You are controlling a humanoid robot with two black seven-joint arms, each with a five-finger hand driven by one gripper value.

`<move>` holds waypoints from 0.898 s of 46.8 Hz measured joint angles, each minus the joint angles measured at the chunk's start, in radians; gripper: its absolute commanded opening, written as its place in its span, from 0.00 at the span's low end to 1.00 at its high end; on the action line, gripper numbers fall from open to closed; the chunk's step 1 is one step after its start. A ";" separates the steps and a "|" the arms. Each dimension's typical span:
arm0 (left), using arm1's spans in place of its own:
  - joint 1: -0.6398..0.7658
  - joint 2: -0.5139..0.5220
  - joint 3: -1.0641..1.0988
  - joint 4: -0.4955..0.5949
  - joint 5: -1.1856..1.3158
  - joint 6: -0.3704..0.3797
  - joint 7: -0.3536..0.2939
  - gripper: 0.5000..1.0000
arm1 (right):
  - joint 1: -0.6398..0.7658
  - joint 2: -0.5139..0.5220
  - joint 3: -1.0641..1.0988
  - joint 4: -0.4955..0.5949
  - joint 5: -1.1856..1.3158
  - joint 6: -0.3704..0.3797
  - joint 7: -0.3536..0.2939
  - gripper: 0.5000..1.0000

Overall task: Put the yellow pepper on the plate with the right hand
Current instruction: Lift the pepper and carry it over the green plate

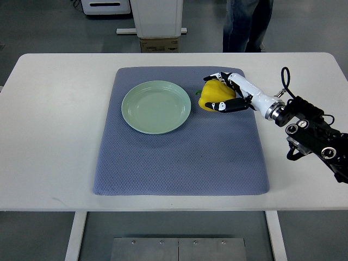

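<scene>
One arm is in view, the right arm (304, 122), which comes in from the right edge of the picture and reaches leftward and toward the far side of the white table (49, 136). Its dark forearm, with round fittings and a looped black cable, lies low over the bare tabletop just off the right edge of the blue-grey mat (179, 163). From a silver wrist joint the white and black right hand (231, 92) stretches out over the far right part of the mat.

The hand is closed around the yellow pepper (209, 97). Its upper fingers (215, 76) curl over the far side of the pepper, while other black-tipped fingers press against the near right side, so the pepper sits between them. Whether the pepper rests on the mat or is lifted clear of it cannot be told from this steep view. A small green stem shows at the pepper's left side.

The pale green plate (156, 107) lies flat on the mat, just to the left of the pepper and apart from it. At the far side of the table, a person's legs (246, 24) in dark trousers stand beside a white base with a cardboard box (159, 43).
</scene>
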 measured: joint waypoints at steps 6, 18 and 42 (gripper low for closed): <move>0.000 0.000 0.000 0.000 0.000 0.000 0.000 1.00 | 0.033 0.049 0.000 0.000 0.001 0.000 -0.035 0.00; 0.000 0.000 0.000 0.000 0.000 0.000 0.000 1.00 | 0.080 0.160 -0.004 -0.001 0.000 -0.005 -0.098 0.00; 0.000 0.000 0.000 0.000 0.000 0.000 0.000 1.00 | 0.100 0.233 -0.096 -0.025 -0.004 -0.091 -0.200 0.00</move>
